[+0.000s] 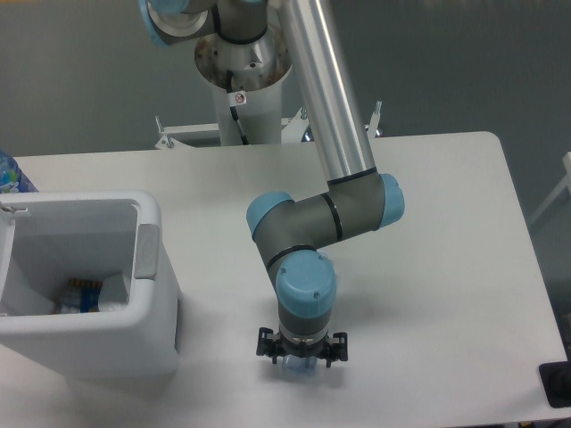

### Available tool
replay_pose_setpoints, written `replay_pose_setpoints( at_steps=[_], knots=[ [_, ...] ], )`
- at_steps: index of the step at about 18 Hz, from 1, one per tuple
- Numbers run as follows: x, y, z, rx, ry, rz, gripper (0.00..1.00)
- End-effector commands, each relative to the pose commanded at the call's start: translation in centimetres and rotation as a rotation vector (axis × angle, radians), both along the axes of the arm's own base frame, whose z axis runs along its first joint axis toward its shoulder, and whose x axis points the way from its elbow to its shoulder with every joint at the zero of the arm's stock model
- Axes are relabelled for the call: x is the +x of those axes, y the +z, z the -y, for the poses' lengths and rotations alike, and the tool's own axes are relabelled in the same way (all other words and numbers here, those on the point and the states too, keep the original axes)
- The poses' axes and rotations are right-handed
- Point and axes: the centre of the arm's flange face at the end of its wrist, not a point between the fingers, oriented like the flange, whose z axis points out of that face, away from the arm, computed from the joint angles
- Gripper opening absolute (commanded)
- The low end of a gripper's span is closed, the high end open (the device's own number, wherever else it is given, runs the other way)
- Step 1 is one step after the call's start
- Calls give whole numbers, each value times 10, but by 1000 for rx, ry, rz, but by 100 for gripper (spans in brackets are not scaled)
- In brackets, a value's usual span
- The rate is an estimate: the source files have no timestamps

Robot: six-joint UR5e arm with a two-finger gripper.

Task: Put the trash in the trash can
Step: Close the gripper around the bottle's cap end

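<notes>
At the far left edge, a bit of a blue bottle (pixel 9 176) peeks in behind the trash can (pixel 153 267). The trash can is a big white box with a thick rim, and it sits on the left side of the white surface (pixel 464 232). It has a grey tab on the side that faces the arm. Down inside it lies a white wad (pixel 111 294) with something blue and yellow beside it. To the right of the can, near the front edge of the surface, the grey and blue arm (pixel 312 223) bends down from its tall silver tube. The gripper (pixel 302 357) points straight down, low over the surface. Just under it you can see a little bit of the clear, bluish crushed bottle (pixel 299 366), which is outside the can and well apart from it. The jaws are wide open, so they are not squeezing the crushed bottle.
</notes>
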Motion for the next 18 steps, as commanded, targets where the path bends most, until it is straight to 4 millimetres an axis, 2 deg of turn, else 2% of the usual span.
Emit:
replay_pose_setpoints(
  at_steps=[2, 5, 10, 12, 13, 15, 17, 18],
  knots=[
    [0, 1, 0, -1, 2, -1, 72],
    [1, 5, 0, 1, 0, -5, 62],
    [1, 14, 0, 12, 0, -12, 56],
    [-1, 28, 1, 31, 1, -22, 56],
    [-6, 45, 2, 53, 6, -40, 56],
    [-22, 95, -1, 132, 22, -90, 56],
    [-41, 161, -2, 304, 86, -74, 56],
    [-51, 197, 4, 394, 130, -57, 56]
  ],
)
